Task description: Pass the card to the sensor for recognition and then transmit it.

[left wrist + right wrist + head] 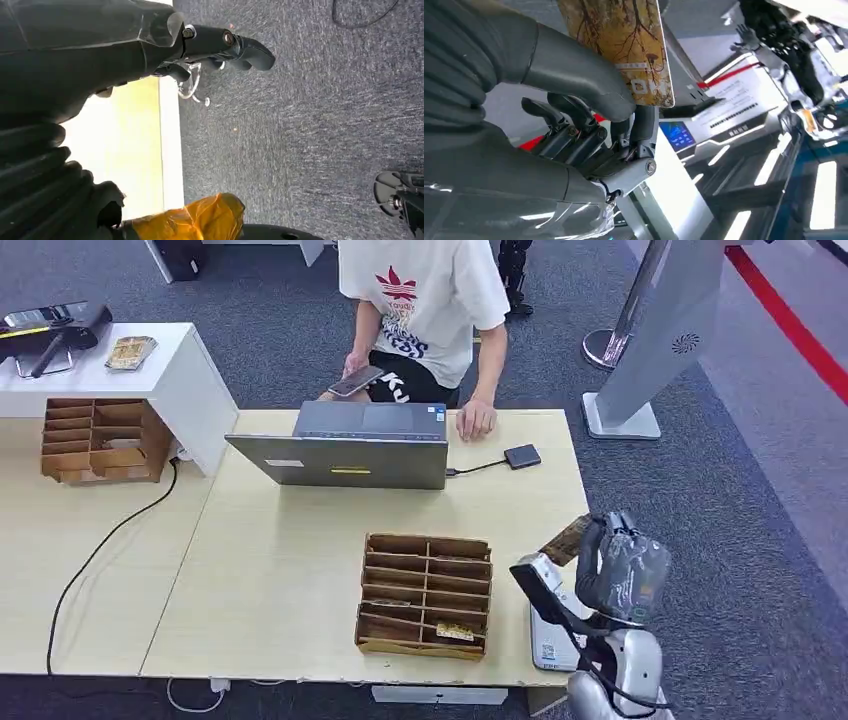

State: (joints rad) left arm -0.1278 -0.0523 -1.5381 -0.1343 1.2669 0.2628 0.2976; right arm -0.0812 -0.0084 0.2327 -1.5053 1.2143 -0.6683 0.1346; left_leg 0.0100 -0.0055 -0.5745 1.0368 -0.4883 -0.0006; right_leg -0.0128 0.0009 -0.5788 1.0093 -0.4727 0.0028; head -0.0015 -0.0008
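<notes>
— Where is the card [626, 47] right now?

— In the right hand [589, 120]; the thick thumb presses it against a darker finger, so the hand is clamped on it; the card has a brown, tree-like print and stands up out of the hand.

— And relative to the sensor?

— From the head view the right hand [622, 570] is raised just past the right edge of the table [280, 570], beside the sensor [550, 615], a white-based reader with a dark tilted top at the table's right front corner; the card [566, 538] sticks out toward the table, above the sensor and apart from it.

— What else sits near the sensor?

— A cardboard sorting tray [425, 592] just to its left; farther back, a laptop [345, 445] with a person [430, 310] seated behind it.

— The left hand?

— The left hand [220, 47] hangs beside the table edge over grey carpet; its dark fingers are spread open, holding nothing.
</notes>
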